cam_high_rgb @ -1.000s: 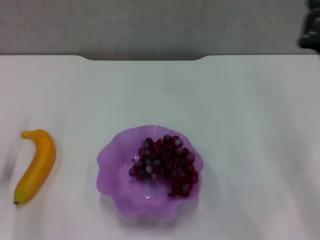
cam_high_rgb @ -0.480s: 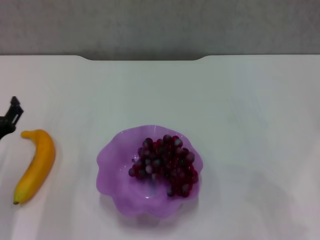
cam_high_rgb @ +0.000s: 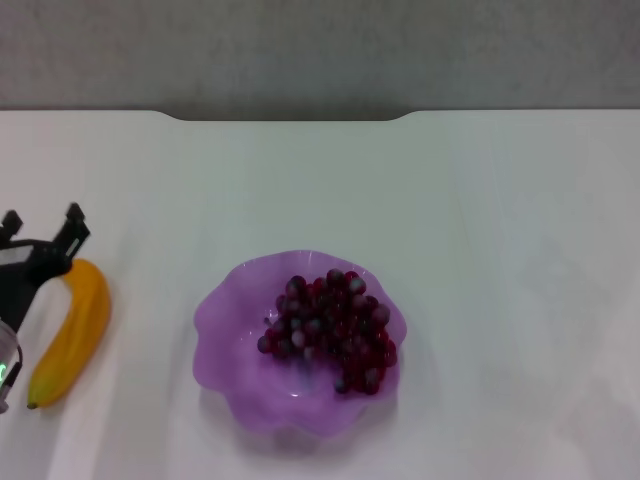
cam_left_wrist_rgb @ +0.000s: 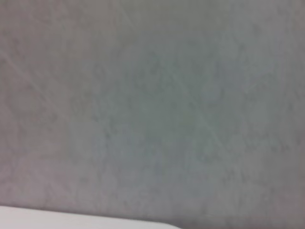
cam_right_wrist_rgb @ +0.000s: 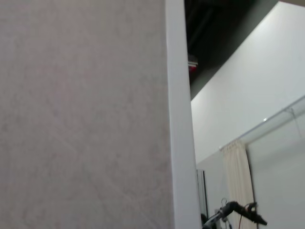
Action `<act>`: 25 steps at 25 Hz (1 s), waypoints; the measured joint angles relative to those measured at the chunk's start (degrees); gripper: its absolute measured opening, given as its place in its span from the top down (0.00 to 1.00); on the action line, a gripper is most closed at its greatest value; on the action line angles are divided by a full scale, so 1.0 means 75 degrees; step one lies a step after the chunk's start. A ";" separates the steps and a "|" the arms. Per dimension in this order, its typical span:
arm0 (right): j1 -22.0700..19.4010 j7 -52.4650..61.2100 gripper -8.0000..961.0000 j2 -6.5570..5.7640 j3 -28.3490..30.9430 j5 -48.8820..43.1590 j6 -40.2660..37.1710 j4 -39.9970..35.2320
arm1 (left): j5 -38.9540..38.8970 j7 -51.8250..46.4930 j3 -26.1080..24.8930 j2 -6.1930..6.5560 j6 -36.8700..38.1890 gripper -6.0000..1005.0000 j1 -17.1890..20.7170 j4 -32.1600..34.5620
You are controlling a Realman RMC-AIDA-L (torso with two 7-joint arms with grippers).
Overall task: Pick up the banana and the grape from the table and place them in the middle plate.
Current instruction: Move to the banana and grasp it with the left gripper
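The banana (cam_high_rgb: 73,333) lies on the white table (cam_high_rgb: 480,220) at the far left, its dark tip toward me. The grape bunch (cam_high_rgb: 330,330) rests inside the purple scalloped plate (cam_high_rgb: 225,330) in the middle. My left gripper (cam_high_rgb: 40,232) has come in at the left edge, open, its two black fingertips (cam_high_rgb: 74,222) just above and beyond the banana's far end. The right gripper is out of view; its wrist view shows only a wall and room beyond.
The table's notched far edge (cam_high_rgb: 290,117) runs along the back, with a grey wall behind it. The left wrist view shows only grey wall and a strip of table edge (cam_left_wrist_rgb: 71,222).
My left gripper has moved in from the left edge toward the banana's far end. The right arm, seen at the top right a second ago, has left the view.
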 joint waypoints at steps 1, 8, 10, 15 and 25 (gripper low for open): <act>0.0031 0.0098 0.99 -0.0004 -0.0047 0.0021 -0.0001 0.0047 | 0.0007 0.0013 0.0038 0.0001 -0.0084 0.14 -0.0010 0.0011; 0.0147 0.0236 0.99 -0.0013 -0.0227 0.0035 0.0018 0.0089 | -0.0001 0.0143 0.0035 0.0012 -0.0722 0.14 -0.0071 0.0087; 0.0160 0.0242 0.99 -0.0013 -0.0229 0.0042 0.0071 0.0096 | -0.0022 0.0144 0.0016 0.0012 -0.0940 0.14 -0.0170 0.0160; 0.0242 0.0259 0.99 -0.0012 -0.0231 0.0048 0.0137 0.0103 | -0.0007 0.0097 0.0048 0.0008 -0.1446 0.14 -0.0376 0.0235; 0.0383 0.0488 0.99 -0.0038 -0.0366 0.0065 0.0368 0.0230 | 0.0151 0.0152 0.0073 -0.0011 -0.1596 0.14 -0.0336 0.0398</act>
